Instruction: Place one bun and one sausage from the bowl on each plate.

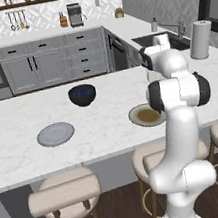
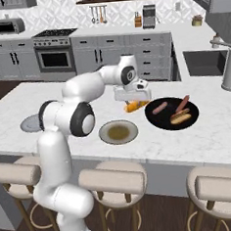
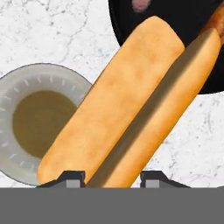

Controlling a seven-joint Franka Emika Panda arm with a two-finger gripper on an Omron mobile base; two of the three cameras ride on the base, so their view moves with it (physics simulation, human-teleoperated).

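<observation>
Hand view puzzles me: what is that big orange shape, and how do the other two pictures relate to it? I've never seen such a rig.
That shape is a bun, seen close from a camera on the gripper of a white robot arm; the fingers grip it. The other two pictures look over the arm from behind, left and right. On the marble counter lie a grey plate, an olive-centred plate, a dark blue bowl, and a black bowl holding sausages and another bun.

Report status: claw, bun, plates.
Claw shut on golden-orange hot-dog bun, carried above the marble counter. Below: pale-rimmed, olive-brown-centred plate bare; wide black bowl beside it. Nothing in the way.
</observation>
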